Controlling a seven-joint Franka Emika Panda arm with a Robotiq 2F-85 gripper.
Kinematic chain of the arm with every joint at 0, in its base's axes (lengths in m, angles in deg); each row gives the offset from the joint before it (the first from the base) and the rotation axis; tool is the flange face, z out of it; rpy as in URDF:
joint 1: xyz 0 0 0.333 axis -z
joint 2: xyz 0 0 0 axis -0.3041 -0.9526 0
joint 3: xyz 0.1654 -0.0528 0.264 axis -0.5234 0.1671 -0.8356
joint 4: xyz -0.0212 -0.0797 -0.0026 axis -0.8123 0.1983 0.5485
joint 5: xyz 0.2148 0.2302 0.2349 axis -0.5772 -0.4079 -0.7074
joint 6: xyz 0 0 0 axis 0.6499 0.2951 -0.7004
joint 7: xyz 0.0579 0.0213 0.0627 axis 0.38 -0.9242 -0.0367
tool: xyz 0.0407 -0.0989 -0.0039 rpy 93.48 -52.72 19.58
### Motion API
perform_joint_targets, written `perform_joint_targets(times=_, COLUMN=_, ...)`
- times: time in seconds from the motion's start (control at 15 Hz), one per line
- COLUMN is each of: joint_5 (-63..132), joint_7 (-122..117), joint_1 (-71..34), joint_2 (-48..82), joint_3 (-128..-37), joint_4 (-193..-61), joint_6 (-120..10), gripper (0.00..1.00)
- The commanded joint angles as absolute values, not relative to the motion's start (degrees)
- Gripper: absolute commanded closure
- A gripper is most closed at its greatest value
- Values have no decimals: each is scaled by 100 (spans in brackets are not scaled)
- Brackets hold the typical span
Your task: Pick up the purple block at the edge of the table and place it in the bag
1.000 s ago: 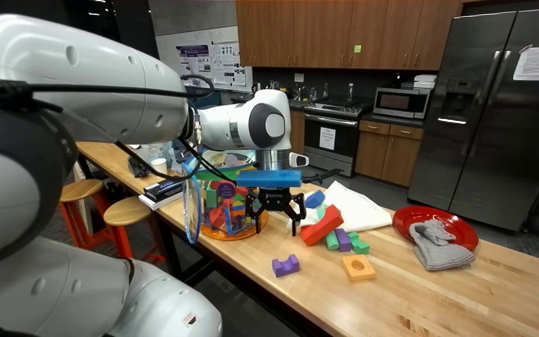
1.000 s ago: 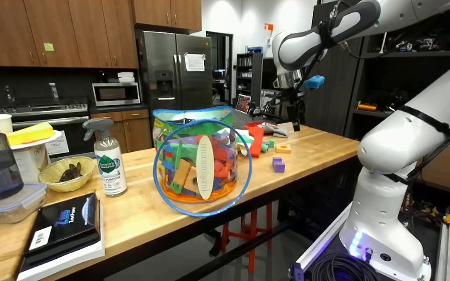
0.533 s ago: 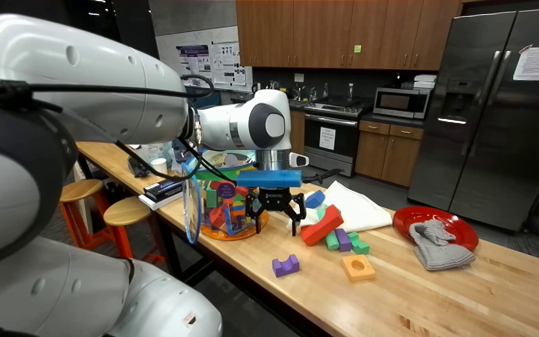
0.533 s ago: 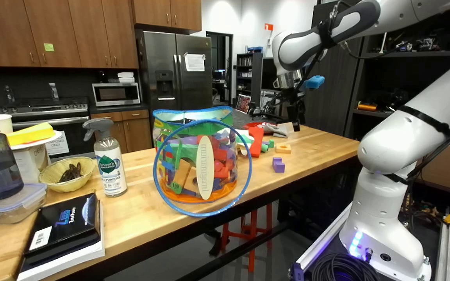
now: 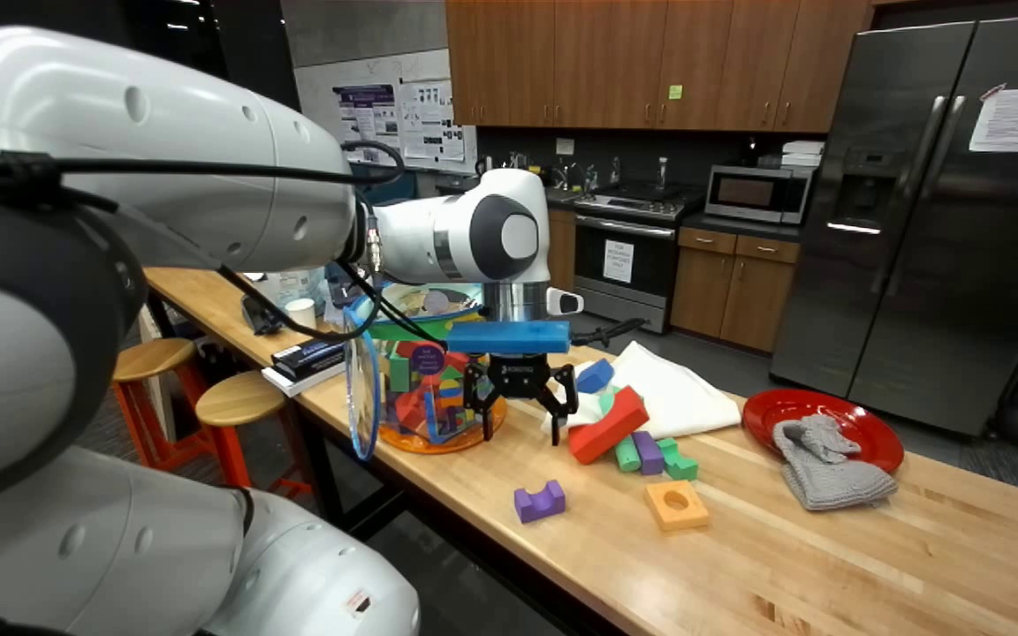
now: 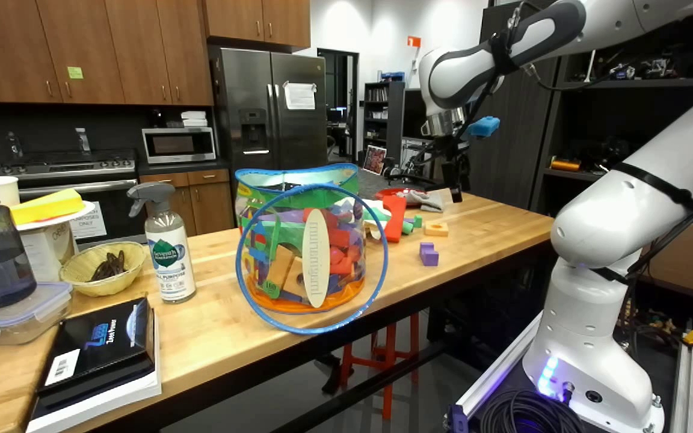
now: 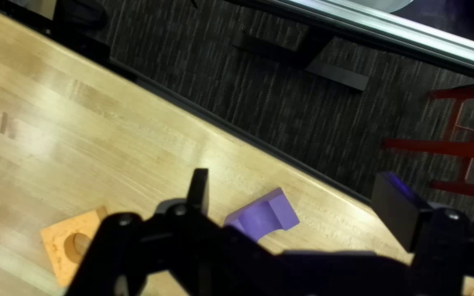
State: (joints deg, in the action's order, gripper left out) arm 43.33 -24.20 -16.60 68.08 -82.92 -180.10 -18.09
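Observation:
The purple block [image 5: 540, 502] lies on the light-wood table [image 5: 765, 574] near its long edge, with its curved notch facing up. It also shows in an exterior view [image 6: 429, 254] and in the wrist view [image 7: 263, 213], where a gripper part covers its lower left. My gripper [image 5: 521, 435] is open and empty, held above the table. In the wrist view the fingers [image 7: 298, 201] stand wide apart, with the block between them in the picture but lower down, nearer the left finger. The see-through bag [image 6: 316, 258] of colourful blocks stands upright, also seen partly behind the arm [image 5: 427, 359].
An orange block with a hole [image 5: 677, 505] lies near a leaning red block [image 5: 609, 426], small green pieces and another purple block [image 5: 648, 452]. A white cloth [image 5: 677, 397] and a red plate [image 5: 761, 406] with grey knit cloth are behind. A spray bottle [image 6: 169, 258] and books [image 6: 97, 355] stand beyond the bag.

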Motion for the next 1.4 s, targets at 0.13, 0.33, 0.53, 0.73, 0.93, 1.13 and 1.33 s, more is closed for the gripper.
perform_joint_targets(times=0.13, joint_5=4357, joint_7=-2390, joint_1=-1726, joint_2=6808, joint_3=-8237, joint_4=-18002, joint_6=-1794, gripper=0)
perform_joint_targets(times=0.33, joint_5=4357, joint_7=-2390, joint_1=-1726, joint_2=6808, joint_3=-8237, joint_4=-18002, joint_6=-1794, gripper=0)
perform_joint_targets(times=0.53, joint_5=4357, joint_7=-2390, joint_1=-1726, joint_2=6808, joint_3=-8237, joint_4=-18002, joint_6=-1794, gripper=0)
perform_joint_targets(times=0.73, joint_5=4357, joint_7=-2390, joint_1=-1726, joint_2=6808, joint_3=-8237, joint_4=-18002, joint_6=-1794, gripper=0)
perform_joint_targets(times=0.93, joint_5=4382, joint_7=-2358, joint_1=-1762, joint_2=6784, joint_3=-8280, joint_4=-17993, joint_6=-1876, gripper=0)
perform_joint_targets(times=1.13, joint_5=4448, joint_7=-2281, joint_1=-1810, joint_2=6793, joint_3=-8369, joint_4=-18033, joint_6=-1972, gripper=0)
perform_joint_targets(times=1.33, joint_5=4520, joint_7=-2169, joint_1=-1833, joint_2=6811, joint_3=-8468, joint_4=-18198, joint_6=-2108, gripper=0)
